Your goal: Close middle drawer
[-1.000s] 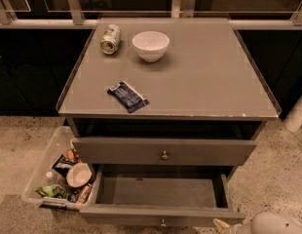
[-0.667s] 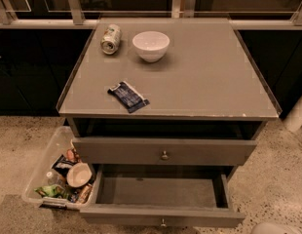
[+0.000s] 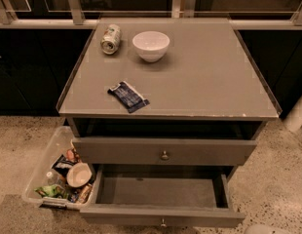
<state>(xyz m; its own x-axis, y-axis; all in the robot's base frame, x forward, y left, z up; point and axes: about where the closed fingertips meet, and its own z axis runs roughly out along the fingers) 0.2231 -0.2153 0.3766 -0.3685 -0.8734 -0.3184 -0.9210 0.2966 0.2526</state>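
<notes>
bin (image 3: 41,179): clear plastic tub on the speckled floor, crammed with wrappers
can (image 3: 111,38): metal, on its side on the flat grey worktop (image 3: 204,77), label unreadable
packet (image 3: 128,96): dark blue, crinkly, flat
bowl (image 3: 151,46): white, round, glossy
middle drawer (image 3: 141,215): pulled way out, deep grey box, tiny brass knob
tool (image 3: 268,229): just a pale rounded bit at the bottom-right edge, near the drawer's corner; can't tell how open it is or what it holds
</notes>
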